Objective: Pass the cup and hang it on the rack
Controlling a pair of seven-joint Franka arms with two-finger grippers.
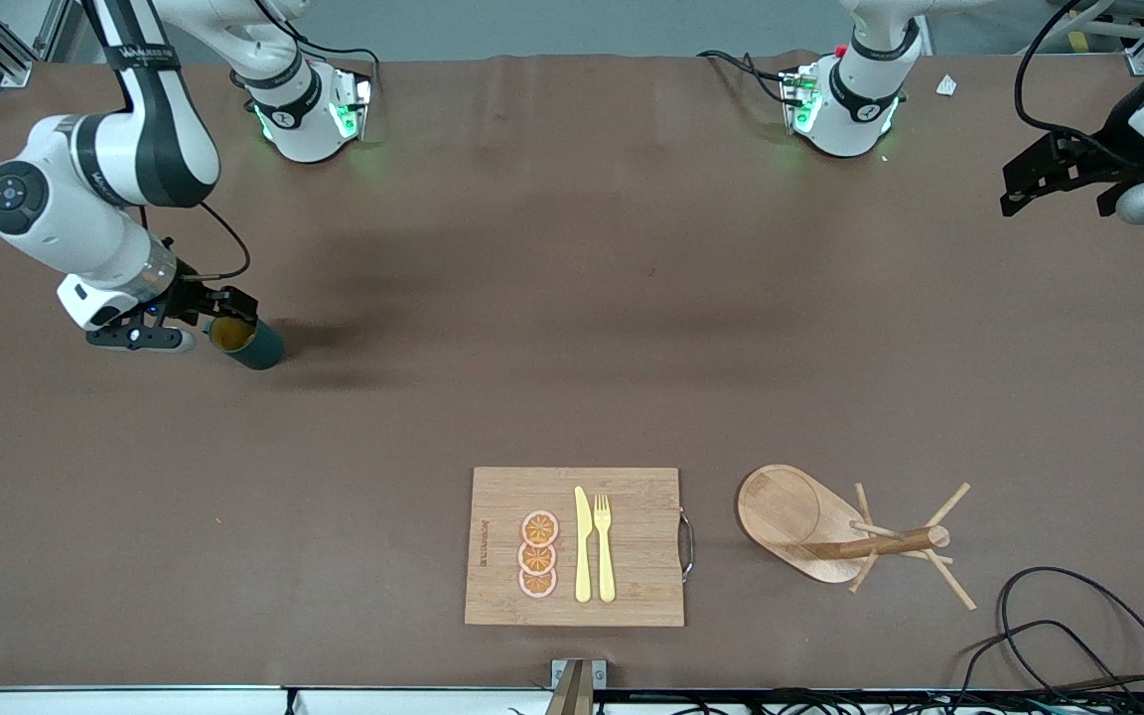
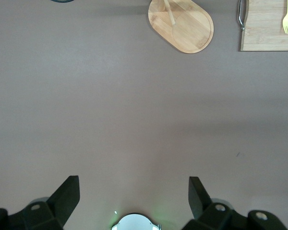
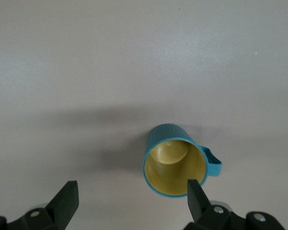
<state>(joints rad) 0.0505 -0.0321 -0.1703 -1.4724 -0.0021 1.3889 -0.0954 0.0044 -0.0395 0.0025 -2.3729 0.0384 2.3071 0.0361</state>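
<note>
Cup (image 1: 252, 344) standing upright on the table (image 1: 572, 298), mid-left of front view, toward the right arm's end. Right wrist view: yellow inside and small side handle; one finger (image 3: 198, 197) just over the rim, cup (image 3: 175, 160) not gripped. Right gripper (image 1: 203, 320) spread open, above the cup, hiding part of it in front view. Rack (image 1: 835, 531) lower right of front view, standing upright, base flat on the table, pegs splayed; left wrist view catches only base and a bit of post at the top edge, rest cut off. Board (image 1: 577, 546) lower centre beside rack, with knife (image 1: 583, 544), fork (image 1: 604, 546) and three orange slices (image 1: 538, 554). Left gripper (image 1: 1054, 179) waiting open at upper right edge, over bare table, partly cut off. Cables (image 1: 1078, 636) in lower right corner.
</note>
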